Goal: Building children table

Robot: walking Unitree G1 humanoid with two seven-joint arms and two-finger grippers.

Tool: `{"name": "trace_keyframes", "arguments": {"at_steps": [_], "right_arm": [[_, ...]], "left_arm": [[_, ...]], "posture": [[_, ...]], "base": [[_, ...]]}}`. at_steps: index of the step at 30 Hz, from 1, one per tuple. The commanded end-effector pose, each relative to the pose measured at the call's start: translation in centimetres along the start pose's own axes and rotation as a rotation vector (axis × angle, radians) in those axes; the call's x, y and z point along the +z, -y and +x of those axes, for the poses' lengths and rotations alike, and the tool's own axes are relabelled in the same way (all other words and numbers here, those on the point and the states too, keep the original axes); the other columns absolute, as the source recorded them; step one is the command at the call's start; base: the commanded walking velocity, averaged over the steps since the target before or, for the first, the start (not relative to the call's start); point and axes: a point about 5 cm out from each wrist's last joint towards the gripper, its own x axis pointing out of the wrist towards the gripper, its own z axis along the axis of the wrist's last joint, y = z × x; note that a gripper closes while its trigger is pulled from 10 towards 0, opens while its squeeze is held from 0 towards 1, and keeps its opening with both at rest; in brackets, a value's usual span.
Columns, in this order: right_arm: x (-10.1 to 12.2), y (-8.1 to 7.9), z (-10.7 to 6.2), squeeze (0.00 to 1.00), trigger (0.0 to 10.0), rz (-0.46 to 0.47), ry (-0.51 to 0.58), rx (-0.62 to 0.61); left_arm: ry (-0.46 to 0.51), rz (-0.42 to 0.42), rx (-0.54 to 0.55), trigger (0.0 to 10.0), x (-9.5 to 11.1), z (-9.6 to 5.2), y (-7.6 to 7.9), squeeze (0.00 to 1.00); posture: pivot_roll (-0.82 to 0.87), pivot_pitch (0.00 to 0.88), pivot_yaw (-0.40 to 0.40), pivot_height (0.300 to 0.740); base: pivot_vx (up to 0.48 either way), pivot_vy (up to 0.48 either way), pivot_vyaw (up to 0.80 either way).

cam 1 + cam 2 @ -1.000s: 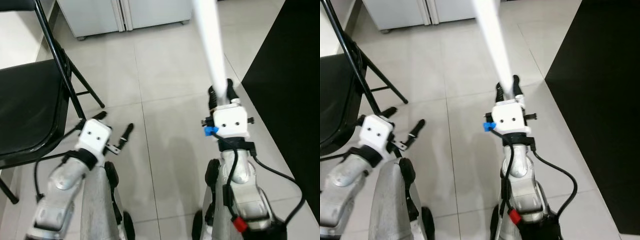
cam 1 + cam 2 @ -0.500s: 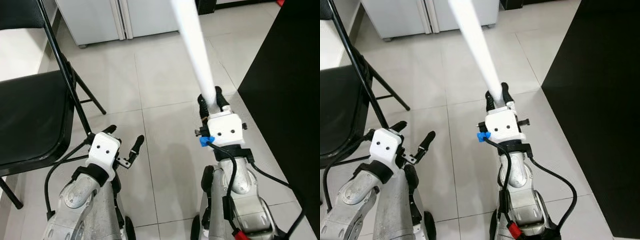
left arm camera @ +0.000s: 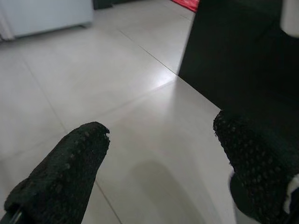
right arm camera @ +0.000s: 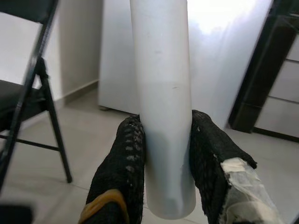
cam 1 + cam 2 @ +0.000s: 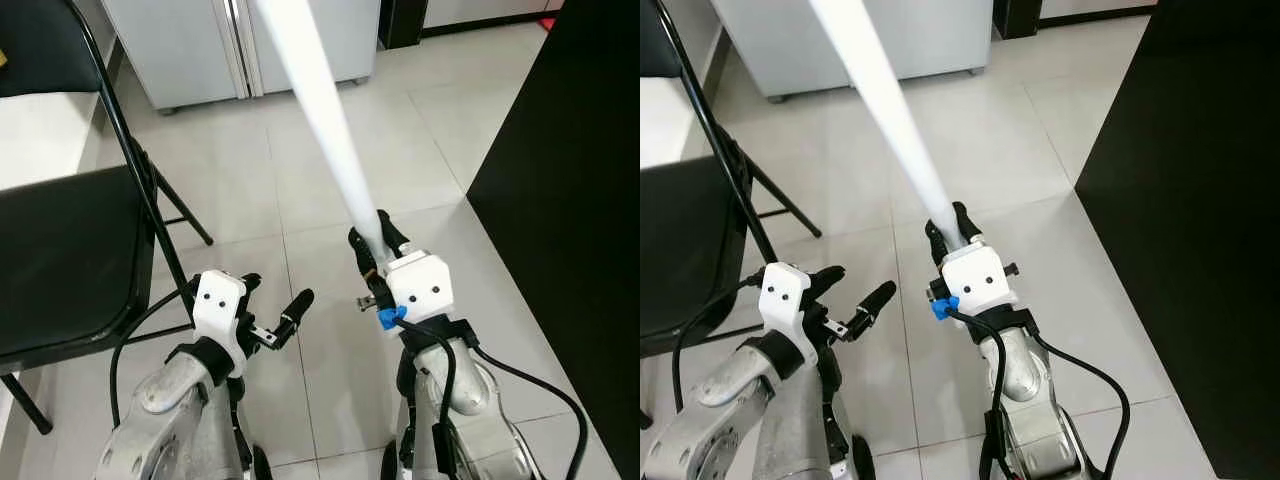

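Observation:
A long white table leg [image 5: 320, 100] rises from my right gripper [image 5: 373, 233], leaning up and to the left over the tiled floor. That gripper is shut on the leg's lower end; in the right wrist view the white tube [image 4: 163, 70] sits squeezed between both black fingers [image 4: 124, 172]. My left gripper [image 5: 275, 292] hovers low at the left, apart from the leg, open with nothing between its fingertips [image 3: 65, 172].
A black folding chair [image 5: 60, 250] stands close on the left, its frame next to my left arm. White cabinets [image 5: 200, 40] line the far side. A large black surface [image 5: 580, 200] runs along the right. Pale floor tiles [image 5: 250, 180] lie between.
The leg now leans much further left, and my right gripper has swung inward toward the centre with it. The left gripper stays open and sits nearer the middle. The camera has also shifted.

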Motion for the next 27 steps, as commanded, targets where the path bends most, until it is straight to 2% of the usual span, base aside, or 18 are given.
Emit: {"name": "trace_keyframes", "arguments": {"at_steps": [1, 2, 7, 9, 12, 13, 20, 27], "right_arm": [[0.4, -0.5, -0.3, 0.00, 10.0, 0.028, 0.023, 0.030], [0.4, -0.6, -0.3, 0.00, 10.0, 0.035, 0.023, 0.037], [0.5, -1.0, -0.5, 0.00, 10.0, 0.048, 0.025, 0.060], [0.5, -1.2, -0.6, 0.00, 10.0, 0.059, 0.020, 0.069], [0.4, -1.3, -0.6, 0.00, 10.0, 0.064, 0.017, 0.071], [0.2, -1.3, -0.6, 0.00, 10.0, 0.067, 0.011, 0.069], [0.1, -1.3, -0.4, 0.00, 10.0, 0.074, 0.011, 0.073], [-0.1, -1.6, -0.5, 0.00, 10.0, 0.087, 0.004, 0.091]], "left_arm": [[-0.039, 0.001, 0.014, 10.0, -0.8, -0.2, -0.3, 0.18], [-0.043, -0.017, 0.027, 10.0, -0.7, -0.1, -0.7, 0.00], [-0.044, -0.067, 0.074, 10.0, -0.6, 0.2, -2.0, 0.00], [-0.035, -0.083, 0.094, 10.0, -0.3, 0.6, -3.1, 0.00], [-0.032, -0.101, 0.088, 10.0, -0.1, 0.8, -3.5, 0.00], [-0.023, -0.148, 0.067, 10.0, 0.2, 1.1, -4.0, 0.00], [-0.008, -0.165, 0.001, 10.0, 0.7, 1.3, -3.7, 0.00], [0.006, -0.212, 0.018, 10.0, 0.9, 1.2, -4.0, 0.00]], "posture": [[0.06, 0.202, 0.045, 0.528], [0.05, 0.200, 0.045, 0.533], [0.05, 0.201, 0.048, 0.543], [0.05, 0.202, 0.045, 0.553], [0.05, 0.203, 0.044, 0.558], [0.05, 0.197, 0.043, 0.568], [0.05, 0.184, 0.043, 0.588], [0.05, 0.177, 0.040, 0.613]], "base": [[0.000, 0.000, 0.00], [0.000, 0.000, 0.00], [0.000, 0.000, 0.00], [0.000, 0.000, 0.00], [0.000, 0.000, 0.00], [0.000, 0.000, 0.00], [0.000, 0.000, 0.00], [0.000, 0.000, 0.00]]}}
